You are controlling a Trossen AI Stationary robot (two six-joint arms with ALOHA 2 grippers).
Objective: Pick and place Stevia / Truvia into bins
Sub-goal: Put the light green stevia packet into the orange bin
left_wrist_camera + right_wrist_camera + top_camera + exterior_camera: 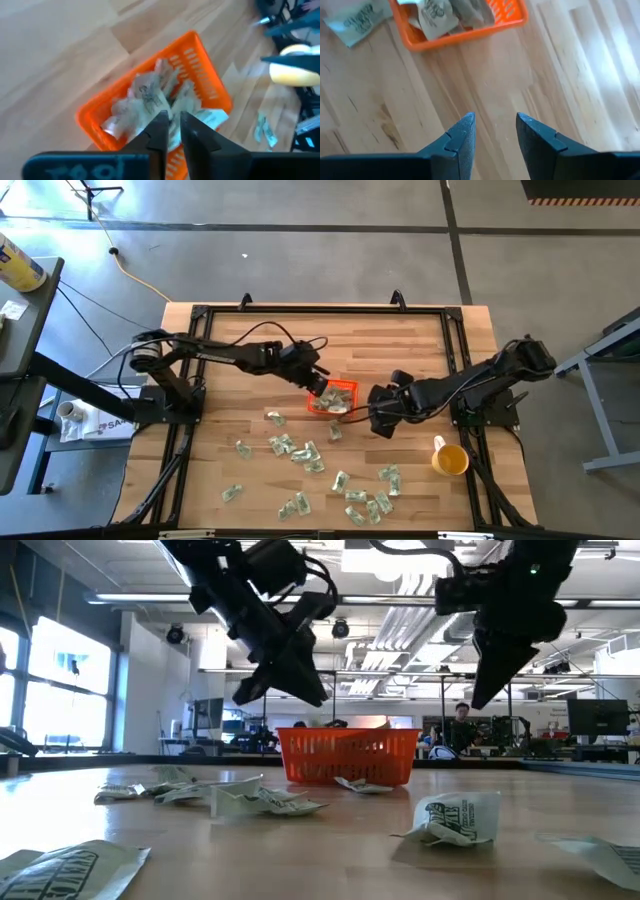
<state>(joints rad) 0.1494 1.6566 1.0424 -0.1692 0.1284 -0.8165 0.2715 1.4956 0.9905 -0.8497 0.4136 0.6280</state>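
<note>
With my left gripper (172,131) barely parted and empty over the orange basket (344,391) and my right gripper (495,132) open and empty beside it, I'd pinch the light, limp, crumpled Stevia sachets (300,452) strewn across the table by a raised edge.

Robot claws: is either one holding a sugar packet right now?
No. The left gripper hangs over the orange basket with a narrow empty gap between its fingers. The right gripper is open over bare wood, holding nothing.
</note>
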